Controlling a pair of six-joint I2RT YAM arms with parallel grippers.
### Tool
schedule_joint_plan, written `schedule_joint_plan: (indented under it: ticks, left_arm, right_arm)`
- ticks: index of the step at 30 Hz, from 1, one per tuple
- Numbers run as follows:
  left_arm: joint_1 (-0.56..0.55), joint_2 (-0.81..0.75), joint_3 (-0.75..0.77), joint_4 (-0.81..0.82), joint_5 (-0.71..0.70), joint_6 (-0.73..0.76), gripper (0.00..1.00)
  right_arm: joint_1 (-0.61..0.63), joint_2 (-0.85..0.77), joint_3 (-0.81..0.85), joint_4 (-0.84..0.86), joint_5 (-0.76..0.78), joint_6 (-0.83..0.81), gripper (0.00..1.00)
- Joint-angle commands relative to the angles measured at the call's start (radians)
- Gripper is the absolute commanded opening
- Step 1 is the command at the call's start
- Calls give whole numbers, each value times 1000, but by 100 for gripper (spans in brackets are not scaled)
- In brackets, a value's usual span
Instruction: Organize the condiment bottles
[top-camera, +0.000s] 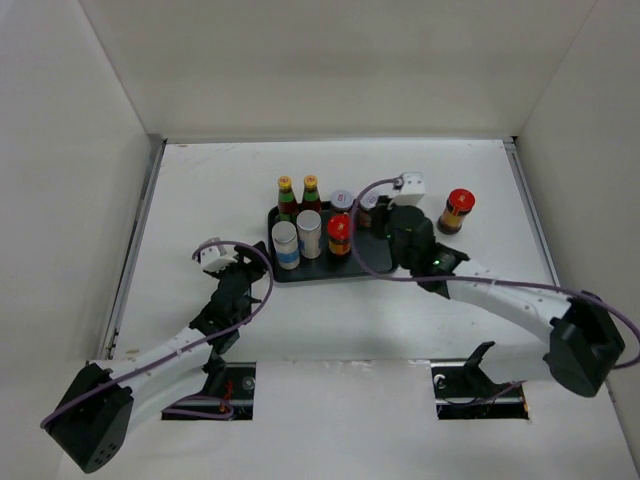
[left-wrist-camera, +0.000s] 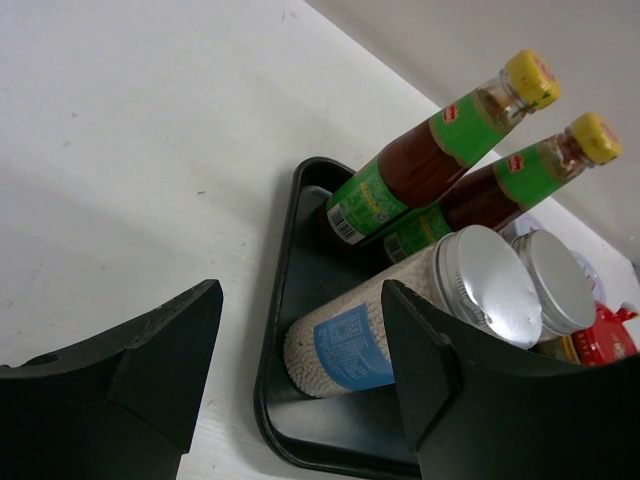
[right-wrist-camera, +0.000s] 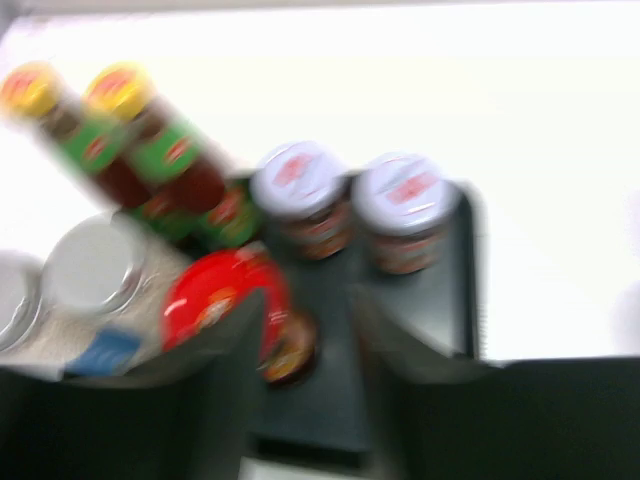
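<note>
A black tray (top-camera: 300, 274) holds two yellow-capped green-labelled bottles (top-camera: 286, 197) (top-camera: 311, 193), two grey-topped white cylinders (top-camera: 285, 244) (top-camera: 309, 233), a red-lidded jar (top-camera: 340, 233) and two pale-lidded dark jars (top-camera: 342, 200) (right-wrist-camera: 405, 200). The second red-lidded jar (top-camera: 457, 210) stands on the table right of the tray. My left gripper (left-wrist-camera: 300, 300) is open and empty at the tray's near left corner, facing a cylinder (left-wrist-camera: 350, 340). My right gripper (right-wrist-camera: 308, 310) is open and empty above the tray's right part, just right of the red-lidded jar (right-wrist-camera: 215, 295). The right wrist view is blurred.
White walls enclose the table on the left, back and right. The tray's right end (right-wrist-camera: 450, 290) has bare floor in front of the pale-lidded jars. The right arm's cable (top-camera: 365, 262) loops over the tray's front edge.
</note>
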Motion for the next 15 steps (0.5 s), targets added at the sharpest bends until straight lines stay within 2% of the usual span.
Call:
schedule_joint_plan:
  ticks: [1,3,4,8,10,12,15]
  left_arm:
    - [-4,-47,-13,65,-3,6,63]
    - [-5,-42,-16,65,-6,3,63]
    - [-5,-33,-12,64,-8,4,63]
    - [-8,-13,-7,65,-8,4,63]
    - [-10,-25,-10,64,-5,1,63]
    - [-11,-27,-10,65,-8,4,63]
    - [-8,-19,-10,62,-6,3,63]
  right_arm:
    - [-138,-119,-48,8,56,41,31]
    - [-239,-147,-74,-4,95,60,31]
    - [-279,-147,-77,-15,112,54,36]
    - [-405,-90,-65,-31,230,-12,78]
    - [-453,-30,-30,-44,238,-46,92]
    - [-485,34,10,-73,233,-52,97]
    - [-517,117,57,-103,177,-51,100]
